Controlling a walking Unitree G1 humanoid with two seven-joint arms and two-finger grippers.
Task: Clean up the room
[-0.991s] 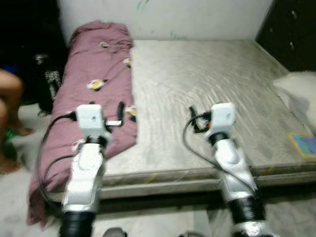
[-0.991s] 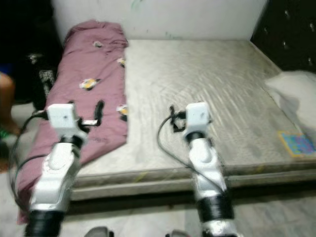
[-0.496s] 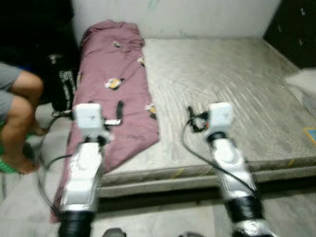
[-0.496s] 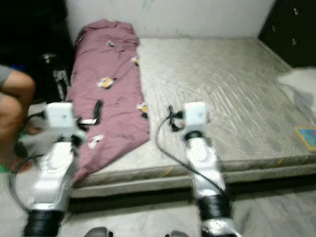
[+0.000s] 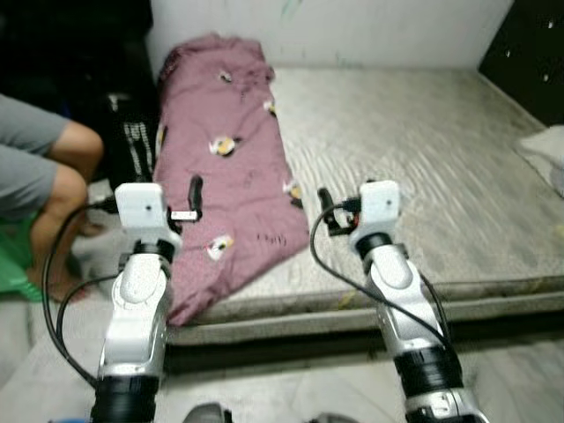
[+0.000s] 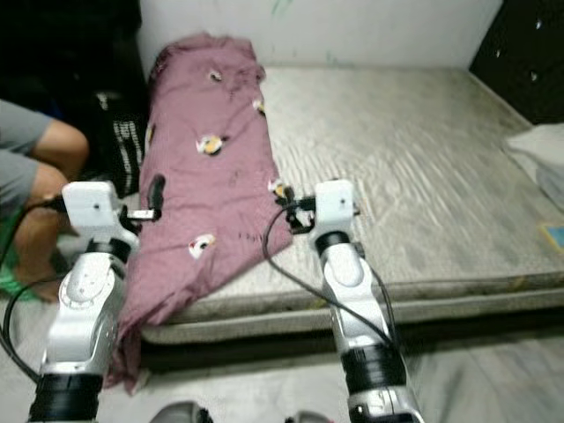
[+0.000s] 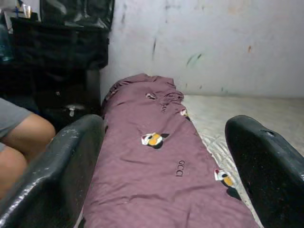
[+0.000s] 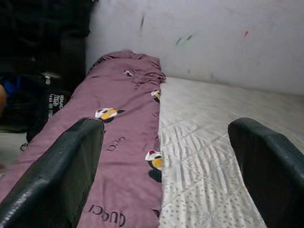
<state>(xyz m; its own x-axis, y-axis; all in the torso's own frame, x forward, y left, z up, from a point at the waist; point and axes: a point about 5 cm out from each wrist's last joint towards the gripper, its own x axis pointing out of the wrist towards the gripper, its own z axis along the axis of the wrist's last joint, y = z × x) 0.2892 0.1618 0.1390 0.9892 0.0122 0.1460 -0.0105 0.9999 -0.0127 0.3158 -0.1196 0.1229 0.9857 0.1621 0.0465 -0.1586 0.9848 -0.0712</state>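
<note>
A maroon blanket with small cartoon prints lies lengthwise along the left side of a bare grey mattress. Its near end droops over the front left corner. My left gripper is held out above the blanket's left edge, open, with nothing between its fingers. My right gripper hovers near the blanket's right edge, also open and holding nothing. Both wrist views look along the blanket toward the white wall.
A person sits at the left of the bed on a green stool. A black bag stands between the person and the mattress. A white pillow lies at the right edge. Pale floor lies before the bed.
The camera has swung left: the bed and blanket have slid right in the picture and the seated person has come into view. Both arms keep the same raised pose.
</note>
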